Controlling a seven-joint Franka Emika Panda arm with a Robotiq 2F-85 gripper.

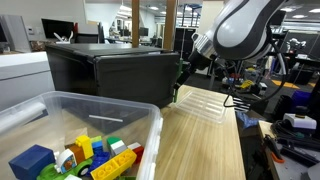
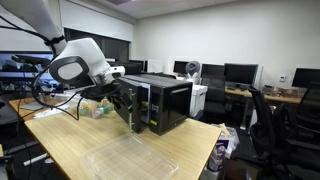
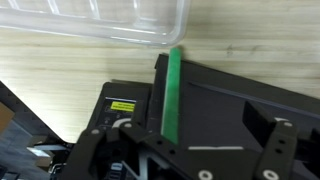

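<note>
A large black box point(image 1: 110, 72) point(image 2: 165, 100) stands on the wooden table point(image 1: 215, 140). My gripper point(image 1: 183, 78) point(image 2: 128, 105) hangs at its front corner, close to the free edge of its partly open door. In the wrist view the gripper point(image 3: 185, 150) is open, its dark fingers point(image 3: 275, 140) spread wide over the box's black surface point(image 3: 230, 105), with a narrow green strip between them. The green strip point(image 3: 172, 95) runs along the door's edge. Whether a finger touches the box is hidden.
A flat clear plastic lid point(image 1: 205, 103) point(image 2: 130, 155) point(image 3: 120, 20) lies on the table by the box. A clear bin point(image 1: 90, 105) holding several coloured bricks point(image 1: 95, 155) stands in an exterior view's foreground. Desks, monitors point(image 2: 240, 72) and chairs surround the table.
</note>
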